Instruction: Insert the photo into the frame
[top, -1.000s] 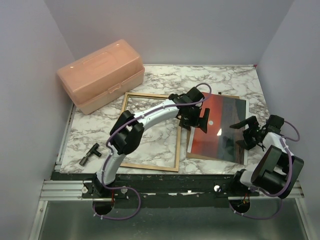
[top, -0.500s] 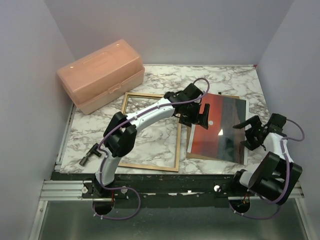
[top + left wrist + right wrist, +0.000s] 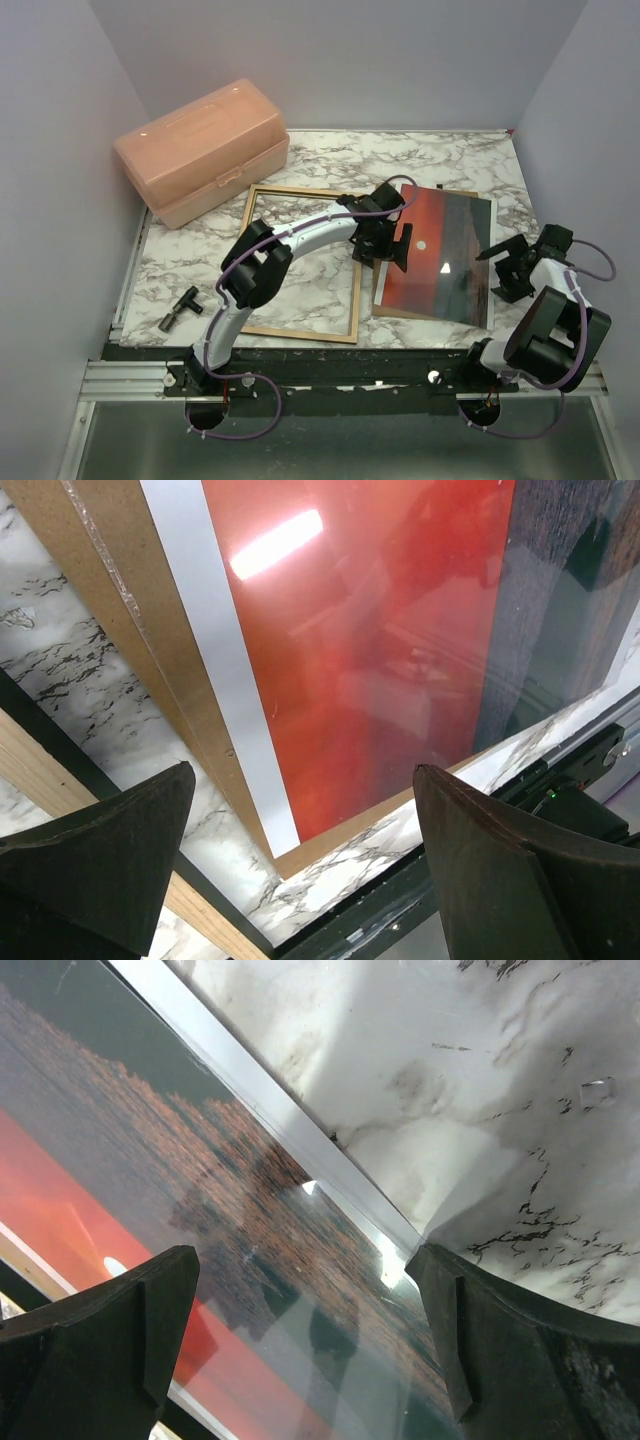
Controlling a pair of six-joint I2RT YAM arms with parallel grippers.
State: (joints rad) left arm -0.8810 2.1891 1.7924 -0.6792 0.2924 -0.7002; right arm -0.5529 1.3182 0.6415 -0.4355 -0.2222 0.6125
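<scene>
Photo (image 3: 440, 258) lies face up on a brown board (image 3: 130, 600) on the table (image 3: 450, 160), frame (image 3: 300, 332) flat at its 9 o'clock. Left gripper (image 3: 392, 252) hangs over the photo's 9 o'clock edge, fingers apart, gripping nothing. Right gripper (image 3: 500, 272) sits at its 3 o'clock edge, fingers spread too.

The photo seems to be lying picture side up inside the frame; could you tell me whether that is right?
Not quite. The photo does lie picture side up, but it is not inside the frame. It rests on the brown backing board, beside the frame and to its right. The top external view shows this.
</scene>
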